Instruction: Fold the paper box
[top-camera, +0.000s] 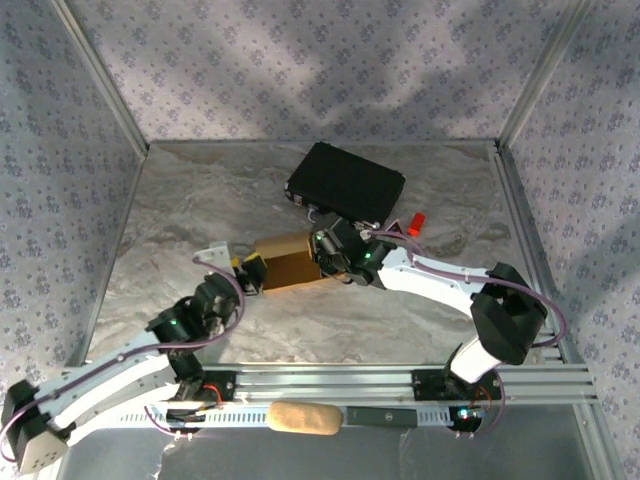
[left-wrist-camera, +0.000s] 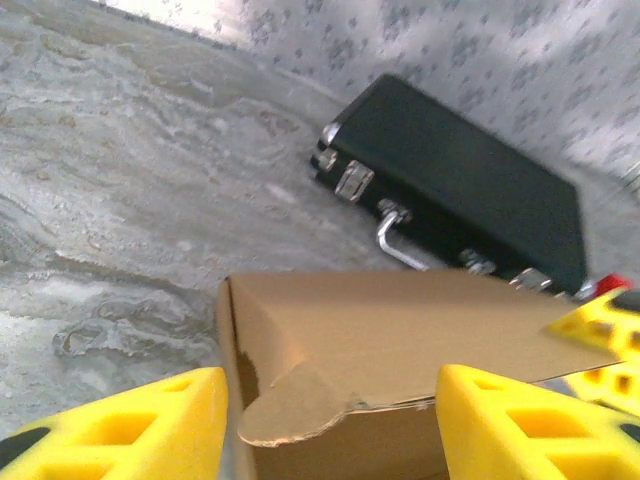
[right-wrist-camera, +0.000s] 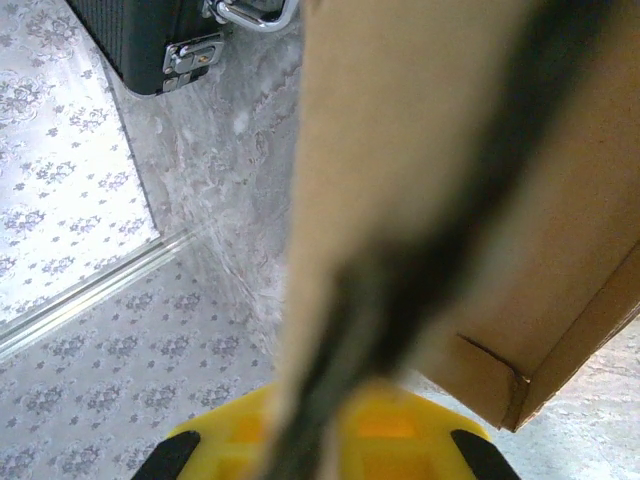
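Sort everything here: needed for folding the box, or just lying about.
Job: paper box; right gripper shut on its flap; left gripper open at its end.
Lying about: black latched case; small red object beside it; tan oblong on the near rail.

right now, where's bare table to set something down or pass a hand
Bare: the far-left table, between left wall and black case; also the near strip between paper box and front rail. Crowded: centre-right, where right gripper, paper box and black case bunch together.
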